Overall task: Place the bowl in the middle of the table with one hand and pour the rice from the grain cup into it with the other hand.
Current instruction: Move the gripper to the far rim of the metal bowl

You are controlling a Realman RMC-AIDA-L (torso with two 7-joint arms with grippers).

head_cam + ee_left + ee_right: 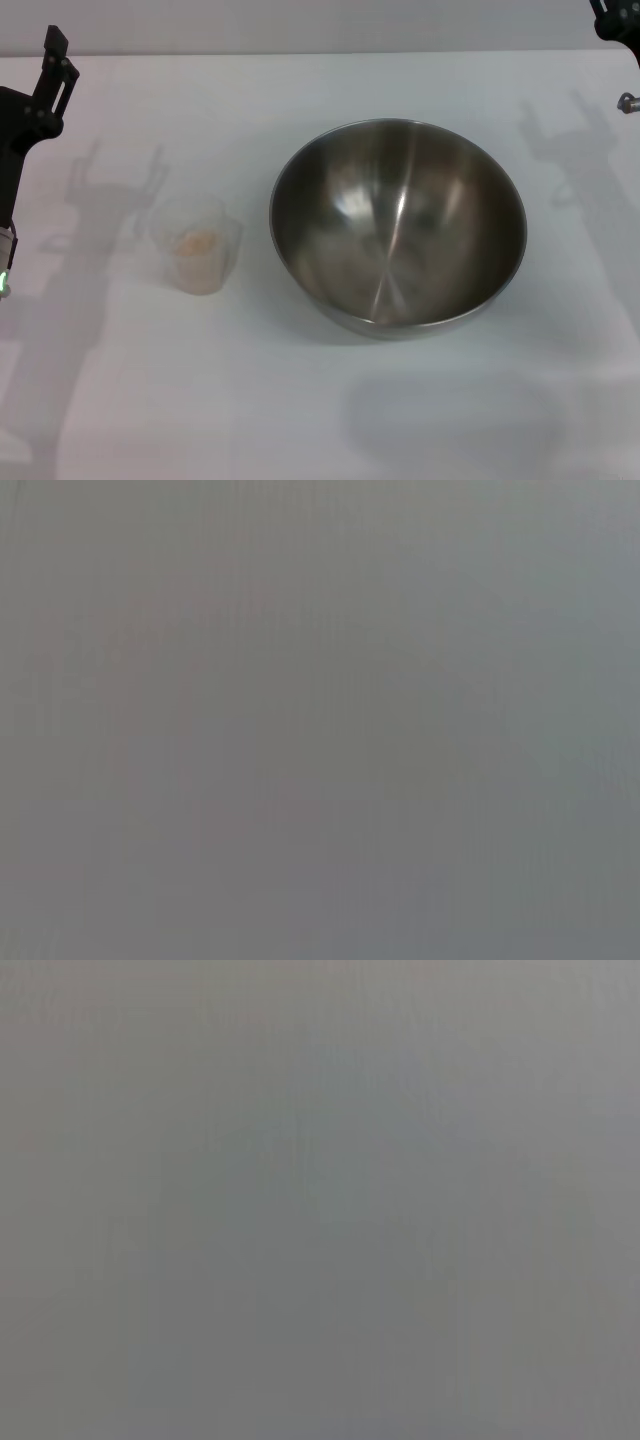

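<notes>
White table (pixel 320 420), bowl (pixel 398 225) central, grain cup (pixel 196 243) well clear of left fingers (pixel 55 62)

Bare test bench: plain white table (pixel 320 420), blank wall.

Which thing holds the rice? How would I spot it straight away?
Start at the big shiny steel bowl in the middle of the white table. Just to its left stands the grain cup, apart from it. It is small, clear plastic, with pale rice inside.

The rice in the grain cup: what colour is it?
Pale beige rice, seen through the clear grain cup; the head view shows it best.
</notes>
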